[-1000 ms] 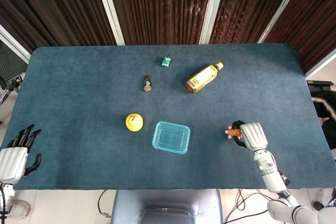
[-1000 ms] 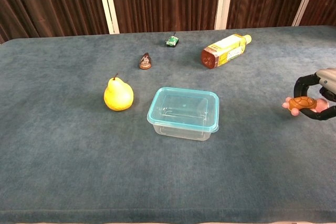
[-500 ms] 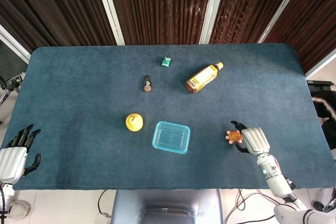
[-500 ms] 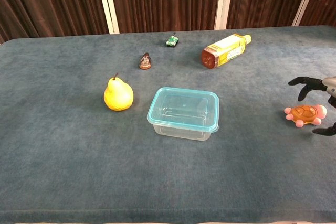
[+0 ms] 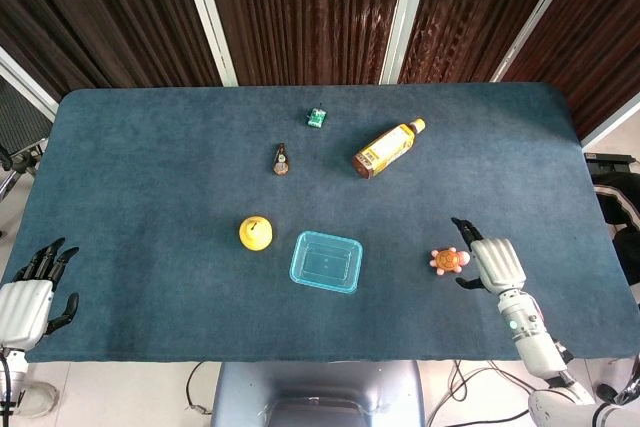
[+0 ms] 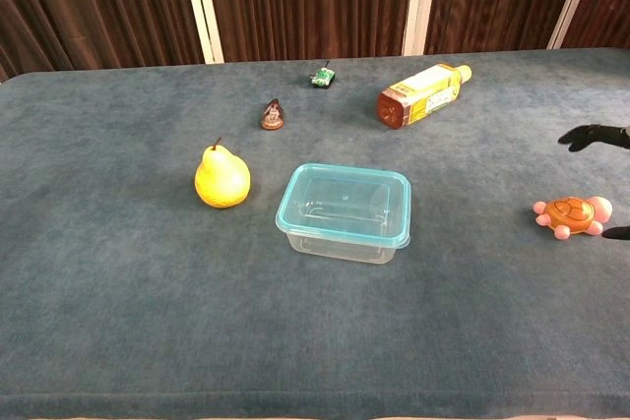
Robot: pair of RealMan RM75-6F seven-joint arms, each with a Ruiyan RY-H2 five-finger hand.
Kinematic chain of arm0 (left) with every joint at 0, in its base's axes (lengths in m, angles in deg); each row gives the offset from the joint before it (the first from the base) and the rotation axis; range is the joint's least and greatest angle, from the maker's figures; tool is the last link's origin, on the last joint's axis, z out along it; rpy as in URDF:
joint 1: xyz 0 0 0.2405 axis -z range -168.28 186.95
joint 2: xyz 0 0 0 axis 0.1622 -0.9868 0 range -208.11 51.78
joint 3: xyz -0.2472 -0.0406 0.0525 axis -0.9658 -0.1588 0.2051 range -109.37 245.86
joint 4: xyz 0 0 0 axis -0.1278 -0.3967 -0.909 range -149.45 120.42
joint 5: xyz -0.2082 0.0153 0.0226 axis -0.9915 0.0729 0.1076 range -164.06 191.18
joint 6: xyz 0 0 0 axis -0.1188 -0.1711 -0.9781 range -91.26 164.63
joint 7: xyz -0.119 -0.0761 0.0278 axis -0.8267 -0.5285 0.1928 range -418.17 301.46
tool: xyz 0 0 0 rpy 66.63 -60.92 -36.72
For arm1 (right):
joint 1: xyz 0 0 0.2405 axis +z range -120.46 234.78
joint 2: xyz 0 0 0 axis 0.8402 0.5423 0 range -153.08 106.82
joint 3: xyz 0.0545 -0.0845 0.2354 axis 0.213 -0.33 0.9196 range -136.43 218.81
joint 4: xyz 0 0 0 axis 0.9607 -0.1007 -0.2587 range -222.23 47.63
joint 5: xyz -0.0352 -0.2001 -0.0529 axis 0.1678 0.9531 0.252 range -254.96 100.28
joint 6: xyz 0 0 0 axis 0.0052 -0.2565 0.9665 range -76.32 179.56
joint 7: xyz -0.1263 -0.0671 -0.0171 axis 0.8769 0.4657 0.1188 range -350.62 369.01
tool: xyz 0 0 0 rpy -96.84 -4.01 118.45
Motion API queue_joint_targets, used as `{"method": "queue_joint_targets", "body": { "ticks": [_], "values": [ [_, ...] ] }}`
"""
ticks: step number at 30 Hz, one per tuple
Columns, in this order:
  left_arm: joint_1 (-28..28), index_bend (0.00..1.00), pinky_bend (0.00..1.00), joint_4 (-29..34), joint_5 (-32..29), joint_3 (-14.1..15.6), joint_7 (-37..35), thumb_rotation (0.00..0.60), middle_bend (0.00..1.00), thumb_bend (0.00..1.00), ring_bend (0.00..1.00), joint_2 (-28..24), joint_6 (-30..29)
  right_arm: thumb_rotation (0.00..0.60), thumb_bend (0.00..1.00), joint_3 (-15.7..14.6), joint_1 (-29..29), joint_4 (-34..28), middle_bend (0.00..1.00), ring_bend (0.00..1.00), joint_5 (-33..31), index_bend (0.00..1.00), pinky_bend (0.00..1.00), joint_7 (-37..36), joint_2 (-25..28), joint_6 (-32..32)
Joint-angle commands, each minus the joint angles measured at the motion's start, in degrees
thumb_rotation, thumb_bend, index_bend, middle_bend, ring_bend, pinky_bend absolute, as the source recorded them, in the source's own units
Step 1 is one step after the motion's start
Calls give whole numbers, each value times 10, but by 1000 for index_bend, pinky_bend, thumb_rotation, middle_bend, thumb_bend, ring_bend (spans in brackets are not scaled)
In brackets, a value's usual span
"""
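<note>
I have my right hand point(image 5: 497, 263) spread wide and empty beside the small orange toy turtle with pink feet point(image 5: 448, 260), which lies on the blue-covered bench point(image 5: 150, 167) near its right front edge. I judge this the grasp step; next I must close my fingers around its shell. My left hand point(image 5: 28, 299) idles open off the front-left corner.

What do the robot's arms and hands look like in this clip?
Both hands have pale grey, ribbed backs and black fingers. The left hand sits on a white wrist at the table's near left corner. The right hand joins a slim white-grey forearm bearing a small green light. In the chest view only black fingertips of the right hand show. Some cables can be made out.
</note>
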Motion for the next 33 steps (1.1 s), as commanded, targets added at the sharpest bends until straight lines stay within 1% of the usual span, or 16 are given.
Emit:
{"method": "queue_joint_targets", "body": {
  "ticks": [1, 6, 11, 14, 26, 29, 32, 33],
  "values": [
    [0, 134, 275, 1, -1, 0, 1, 600, 0, 469, 76, 0, 1, 600, 133, -1, 8, 4, 324, 1000, -9, 383, 1000, -6, -1, 23],
    [0, 134, 275, 2, -2, 0, 2, 600, 0, 468, 76, -1, 2, 600, 135, -3, 14, 28, 378, 1000, -5, 454, 1000, -21, -19, 31],
    [1, 135, 276, 3, -2, 1, 2, 600, 0, 467, 76, -1, 3, 600, 138, -4, 16, 57, 419, 1000, 7, 508, 1000, -33, -39, 20],
    [1, 135, 276, 3, -1, 1, 4, 600, 0, 467, 77, -1, 3, 600, 175, -3, 17, 75, 432, 1000, 13, 526, 1000, -40, -50, 13],
    [0, 135, 276, 4, -5, 0, 7, 600, 0, 468, 77, -1, 2, 600, 478, -4, 19, 127, 514, 1000, 20, 635, 1000, -63, -80, 10],
    [0, 136, 276, 4, -4, 1, 6, 600, 0, 467, 76, -1, 2, 600, 603, -4, 19, 137, 537, 1000, 22, 664, 1000, -68, -87, 7],
    [0, 136, 276, 5, -4, 1, 4, 600, 0, 467, 76, -2, 2, 600, 826, -2, 17, 150, 595, 1000, 30, 741, 1000, -79, -95, -7],
    [0, 136, 276, 5, -4, 1, 4, 600, 0, 468, 76, -2, 2, 600, 906, -2, 17, 155, 622, 1000, 34, 780, 1000, -84, -98, -13]
  ]
}}
